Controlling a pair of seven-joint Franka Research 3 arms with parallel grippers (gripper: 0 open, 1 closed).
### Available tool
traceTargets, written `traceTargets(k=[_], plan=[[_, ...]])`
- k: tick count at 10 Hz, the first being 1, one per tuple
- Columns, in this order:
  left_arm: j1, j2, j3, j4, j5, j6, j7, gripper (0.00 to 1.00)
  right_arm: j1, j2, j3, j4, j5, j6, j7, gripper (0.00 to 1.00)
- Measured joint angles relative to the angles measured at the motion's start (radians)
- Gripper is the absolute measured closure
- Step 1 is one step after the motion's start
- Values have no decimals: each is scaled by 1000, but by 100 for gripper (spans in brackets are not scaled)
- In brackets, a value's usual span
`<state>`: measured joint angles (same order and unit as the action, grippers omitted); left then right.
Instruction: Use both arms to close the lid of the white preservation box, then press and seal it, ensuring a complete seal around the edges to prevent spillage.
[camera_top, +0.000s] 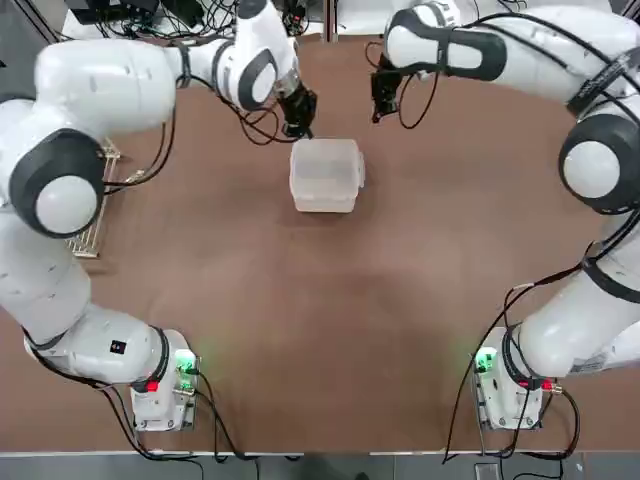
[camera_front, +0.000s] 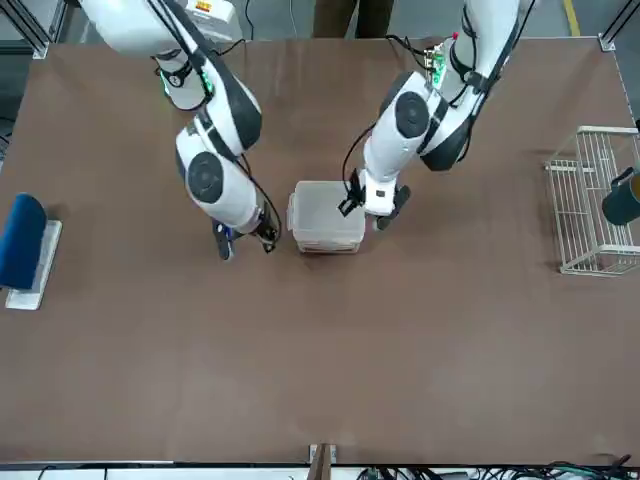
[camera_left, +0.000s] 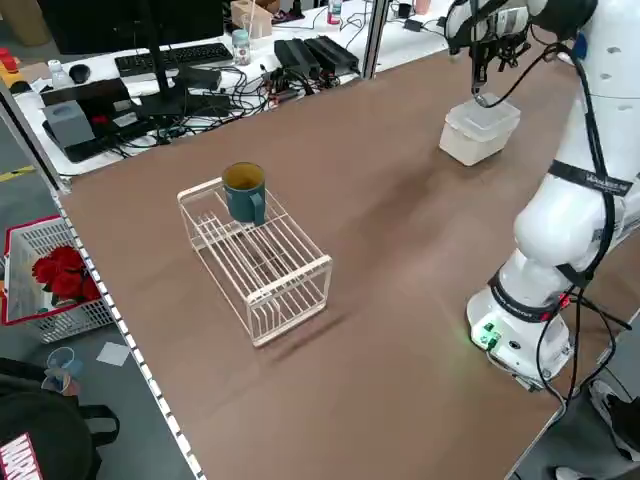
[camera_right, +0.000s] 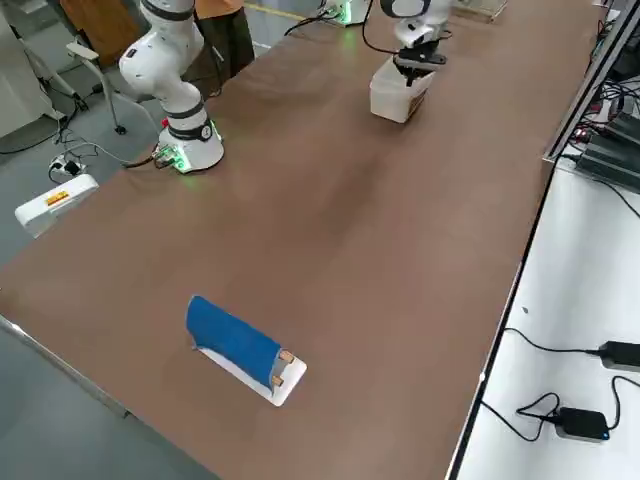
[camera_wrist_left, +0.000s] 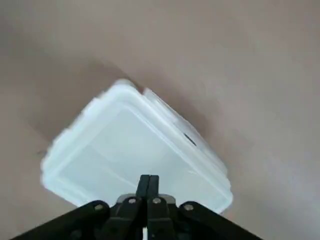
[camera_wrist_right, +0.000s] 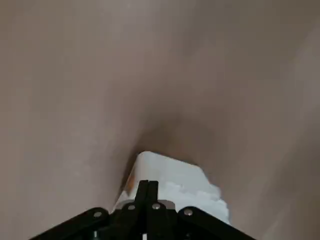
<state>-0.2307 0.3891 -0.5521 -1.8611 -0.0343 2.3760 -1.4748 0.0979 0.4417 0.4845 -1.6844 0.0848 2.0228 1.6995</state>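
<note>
The white preservation box (camera_top: 327, 190) sits upright on the brown worktop (camera_top: 300, 330), toward its far side as the robot faces it, and near the middle from left to right. Its lid (camera_top: 325, 160) lies over the top, covering the opening, and a side latch tab (camera_top: 361, 170) sticks out on the box's right side. Whether the edges are fully sealed all the way round cannot be told. The left tool (camera_wrist_left: 149, 177) is clenched, its two fingertips pressed together with nothing between them, and it hangs at the far left corner of the box, over or beside the lid; whether it touches the plastic cannot be told. The right tool (camera_wrist_right: 148, 183) is clenched too, with nothing gripped, and points down beyond the box's far right corner, apart from it. Both white arms reach forward from their bases at the near edge, one on either side of the box. At the robot's left, a white wire rack (camera_left: 260, 265) stands on the worktop, well apart from the box, with a teal mug (camera_left: 244, 192) upright on it. At the robot's right, a blue piece (camera_right: 233, 340) leans over a white base (camera_right: 285, 385). Behind the robot, a person's legs (camera_front: 352, 18) show between the two arms.
</note>
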Motion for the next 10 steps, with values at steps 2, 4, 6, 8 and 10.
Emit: traceTargets(k=[2,4,6,8,10], plan=[[-59,104,2,82,85,6,-105,99,-6,-34,-77,-50,150,-19,-165,99],[-115,167,10,146,98,12,-156,99,-8,-47,-169,-87,343,-48,-330,99],[-151,180,15,167,99,12,-179,99,-8,-46,-196,-159,513,5,-432,99],[-200,195,50,167,99,18,-190,99,6,-45,-194,-251,648,89,-525,99],[-254,194,103,182,99,27,-196,99,21,-45,-194,-315,733,143,-602,99]])
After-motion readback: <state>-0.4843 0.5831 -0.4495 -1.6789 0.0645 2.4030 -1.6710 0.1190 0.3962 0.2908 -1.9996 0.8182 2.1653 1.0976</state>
